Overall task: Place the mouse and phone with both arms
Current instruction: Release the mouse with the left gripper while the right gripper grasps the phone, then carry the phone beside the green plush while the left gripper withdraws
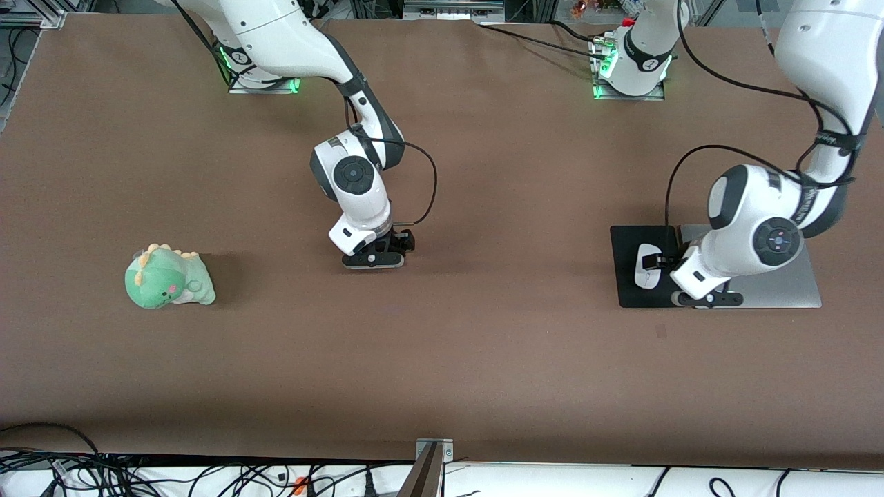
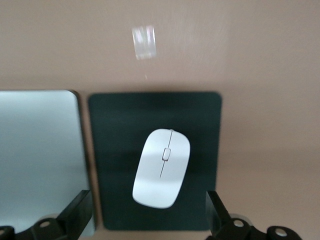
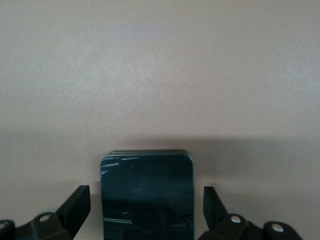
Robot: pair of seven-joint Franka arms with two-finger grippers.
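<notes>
The white mouse [image 1: 646, 277] lies on a black mouse pad [image 1: 625, 290] toward the left arm's end of the table. My left gripper [image 1: 655, 264] is well above it. In the left wrist view the mouse [image 2: 161, 167] rests on the pad [image 2: 115, 130], and the left gripper [image 2: 146, 200] is open, its fingers [image 2: 75, 212] wide apart and clear of the mouse. My right gripper [image 1: 394, 245] is down at the table's middle. In the right wrist view the right gripper [image 3: 145, 192] is open around the black phone [image 3: 146, 190], which lies flat with gaps at both fingers [image 3: 75, 205]. In the front view the phone is hidden under the gripper.
A silver flat slab [image 1: 780, 283] lies beside the mouse pad, partly under the left arm's wrist; it also shows in the left wrist view [image 2: 40, 150]. A green plush dinosaur [image 1: 168, 278] sits toward the right arm's end of the table.
</notes>
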